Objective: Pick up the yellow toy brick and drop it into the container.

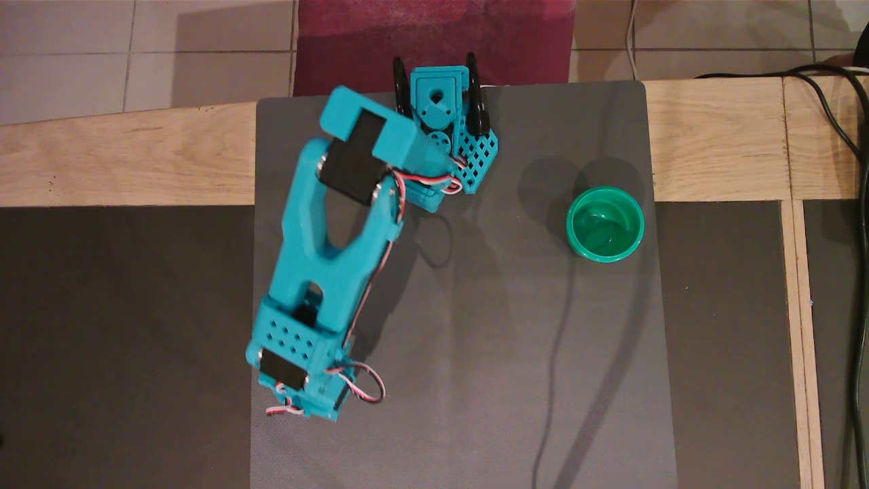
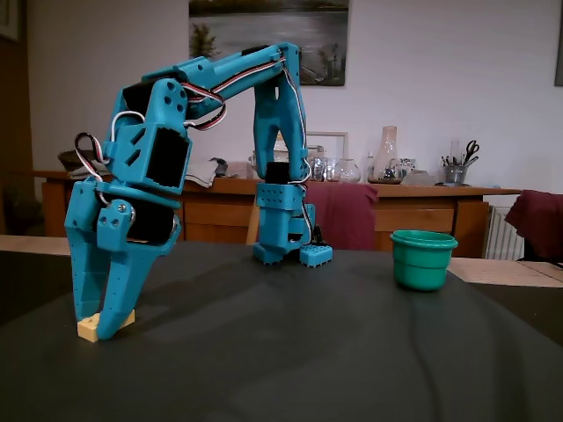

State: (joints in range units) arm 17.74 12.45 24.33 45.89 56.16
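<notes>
In the fixed view the yellow toy brick (image 2: 86,329) lies on the dark mat at the far left, with both ends poking out past the teal fingers. My gripper (image 2: 95,326) points straight down and is shut on the brick, its tips at the mat. Seen from overhead, the arm's wrist (image 1: 299,380) covers both the fingers and the brick. The container, a teal-green cup (image 2: 423,259), stands upright far to the right, shown empty in the overhead view (image 1: 597,231).
The arm's base (image 1: 441,115) is clamped at the far edge of the grey mat (image 1: 489,353). Wooden table strips (image 1: 719,142) border the mat. Black cables (image 1: 848,136) run along the right side. A sideboard with glassware (image 2: 387,167) stands behind.
</notes>
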